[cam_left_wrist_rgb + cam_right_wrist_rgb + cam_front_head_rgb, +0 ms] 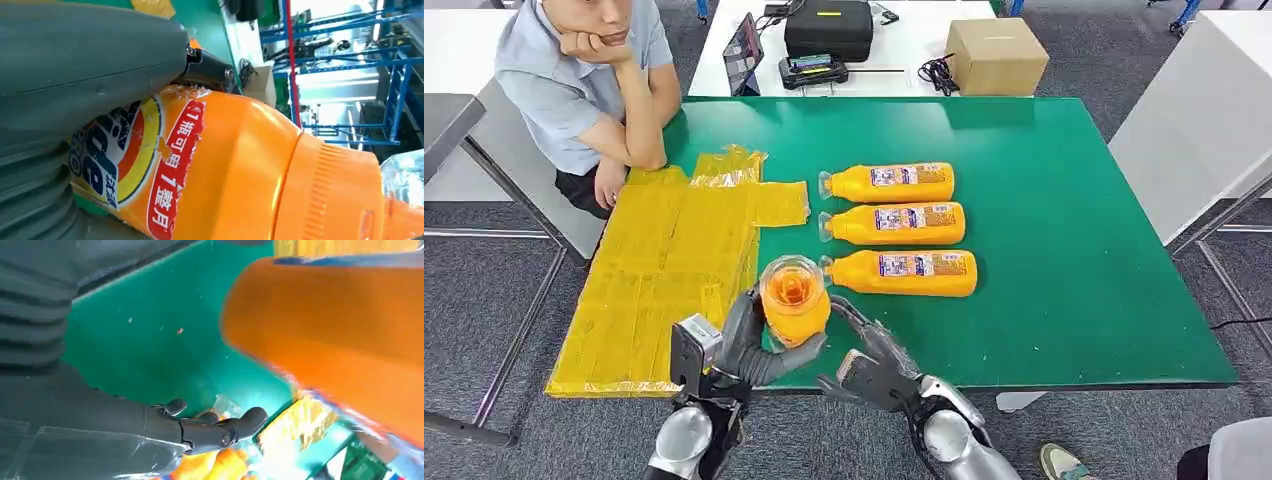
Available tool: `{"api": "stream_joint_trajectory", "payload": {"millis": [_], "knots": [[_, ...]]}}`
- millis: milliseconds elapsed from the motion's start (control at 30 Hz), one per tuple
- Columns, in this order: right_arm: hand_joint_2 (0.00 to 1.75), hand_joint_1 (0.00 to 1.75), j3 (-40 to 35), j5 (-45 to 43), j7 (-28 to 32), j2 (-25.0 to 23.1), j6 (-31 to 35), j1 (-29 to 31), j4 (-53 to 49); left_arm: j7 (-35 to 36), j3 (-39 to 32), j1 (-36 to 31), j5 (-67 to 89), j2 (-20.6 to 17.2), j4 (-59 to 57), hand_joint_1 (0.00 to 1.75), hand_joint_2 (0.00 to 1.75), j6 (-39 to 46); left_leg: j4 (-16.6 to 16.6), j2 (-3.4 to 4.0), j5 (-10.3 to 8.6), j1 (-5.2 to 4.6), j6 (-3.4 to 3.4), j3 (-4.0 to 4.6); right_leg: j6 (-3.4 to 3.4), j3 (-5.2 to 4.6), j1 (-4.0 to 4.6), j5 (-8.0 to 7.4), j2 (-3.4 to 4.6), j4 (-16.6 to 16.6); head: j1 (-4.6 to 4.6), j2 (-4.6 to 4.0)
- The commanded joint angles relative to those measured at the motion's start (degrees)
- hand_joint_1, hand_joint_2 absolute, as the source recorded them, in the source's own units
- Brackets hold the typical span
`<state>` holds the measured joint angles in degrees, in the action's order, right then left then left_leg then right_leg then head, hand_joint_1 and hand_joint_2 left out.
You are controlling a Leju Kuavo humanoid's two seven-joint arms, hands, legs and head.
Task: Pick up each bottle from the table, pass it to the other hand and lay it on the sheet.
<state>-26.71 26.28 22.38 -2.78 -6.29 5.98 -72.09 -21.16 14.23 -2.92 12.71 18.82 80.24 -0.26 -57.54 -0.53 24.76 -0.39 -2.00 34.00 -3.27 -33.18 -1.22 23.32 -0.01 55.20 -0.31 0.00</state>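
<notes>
My left hand (742, 345) grips an orange bottle (794, 300) upright over the table's front edge, its clear cap toward the camera. In the left wrist view the thumb (75, 75) lies across the bottle's label (150, 165). Just right of that bottle, my right hand (874, 365) has its fingers (200, 432) spread, apart from the bottle body (325, 340) and holding nothing. Three more orange bottles (894, 183), (899, 223), (909, 272) lie side by side on the green table (1074, 250). The yellow sheet (664, 270) covers the table's left part.
A person (584, 80) sits at the far left corner with an elbow on the table near the sheet. Behind the green table stands a white table with a black case (829, 28), a tablet (744, 52) and a cardboard box (996, 55).
</notes>
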Motion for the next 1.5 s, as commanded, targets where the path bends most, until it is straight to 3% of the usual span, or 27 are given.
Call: {"api": "stream_joint_trajectory", "payload": {"millis": [33,67,167,433,567,1233,1267,1300,1367,1433,1467,1500], "knots": [[0.00,0.00,6.7,8.6,-2.6,-4.6,5.2,-2.0,-2.5,4.0,-2.3,-0.6,30.0,-2.2,10.0,1.75,1.75,14.6,0.0,0.05,0.04,0.03,0.09,-0.04,0.10,0.02,0.04,0.03,0.02,0.0,0.00,0.00],[0.00,0.00,7.5,8.4,-2.5,-5.5,4.6,-2.4,-3.4,6.7,-3.4,-1.4,39.4,-2.6,10.9,1.75,1.75,17.9,0.0,0.08,0.07,0.06,0.12,-0.10,0.14,0.07,0.07,0.06,0.05,0.0,0.00,0.00],[0.00,0.00,7.9,8.2,-2.3,-6.1,4.0,-2.4,-4.0,9.2,-5.7,-2.7,47.3,-3.2,11.1,1.75,1.75,19.2,0.0,0.10,0.07,0.07,0.14,-0.08,0.16,0.04,0.08,0.06,0.06,0.1,0.00,0.00],[0.00,0.00,7.6,7.1,-1.1,-6.4,3.1,-2.0,-2.5,9.4,-7.7,-4.7,57.9,-3.1,11.1,1.71,1.75,22.4,0.0,0.05,0.05,0.10,0.11,-0.09,0.13,0.09,0.09,0.04,0.01,0.0,0.02,0.00],[0.00,0.00,6.9,5.6,-0.1,-6.4,2.6,-0.9,-0.5,13.1,-7.5,-8.4,66.5,-6.7,4.8,1.73,1.75,22.2,0.0,0.06,0.03,0.08,0.13,-0.17,0.15,0.17,0.07,0.03,0.02,0.0,0.02,0.00],[0.00,0.00,7.5,3.4,0.5,-7.6,3.3,-1.2,1.2,13.7,-15.5,-14.5,65.9,-9.2,-19.6,1.75,1.75,23.5,0.1,0.09,0.02,0.13,0.18,-0.24,0.18,0.24,0.11,0.02,0.05,-0.1,0.02,0.00],[0.00,0.00,7.4,3.4,0.5,-7.5,3.3,-1.1,1.2,13.8,-15.5,-14.6,66.6,-9.3,-20.3,1.45,1.75,24.0,0.1,0.02,-0.01,0.11,0.15,-0.18,0.15,0.19,0.10,0.02,-0.01,0.0,0.02,0.00],[0.00,0.00,7.3,3.3,0.5,-7.5,3.2,-1.1,1.3,13.9,-15.5,-14.7,66.7,-9.3,-20.7,1.05,1.75,23.8,0.0,0.04,0.01,0.13,0.18,-0.21,0.18,0.22,0.12,0.03,-0.01,0.0,0.02,0.00],[0.00,0.00,7.3,3.3,0.5,-7.4,3.2,-1.1,1.4,14.3,-15.3,-14.8,67.4,-9.5,-21.5,0.96,1.75,24.4,0.0,0.06,0.04,0.14,0.20,-0.24,0.20,0.24,0.13,0.05,0.02,0.0,0.02,0.00],[0.00,0.00,7.0,3.2,0.5,-7.3,3.1,-0.9,1.7,15.1,-14.9,-15.2,68.7,-9.8,-23.0,1.06,1.75,25.0,0.0,0.08,0.04,0.14,0.17,-0.21,0.18,0.20,0.13,0.05,0.04,0.0,0.02,0.00],[0.00,0.00,6.9,3.0,0.5,-7.3,3.0,-0.8,2.0,15.5,-14.5,-15.6,69.9,-10.1,-24.5,1.50,1.75,25.5,0.0,0.09,0.05,0.16,0.19,-0.26,0.21,0.27,0.15,0.05,0.04,-0.1,0.02,0.00],[0.00,0.00,6.8,2.9,0.5,-7.2,3.0,-0.7,2.2,15.8,-14.3,-15.9,70.6,-10.3,-25.4,1.61,1.75,25.5,0.0,0.03,-0.01,0.09,0.12,-0.10,0.10,0.10,0.07,0.01,0.01,0.0,0.02,0.00]]}}
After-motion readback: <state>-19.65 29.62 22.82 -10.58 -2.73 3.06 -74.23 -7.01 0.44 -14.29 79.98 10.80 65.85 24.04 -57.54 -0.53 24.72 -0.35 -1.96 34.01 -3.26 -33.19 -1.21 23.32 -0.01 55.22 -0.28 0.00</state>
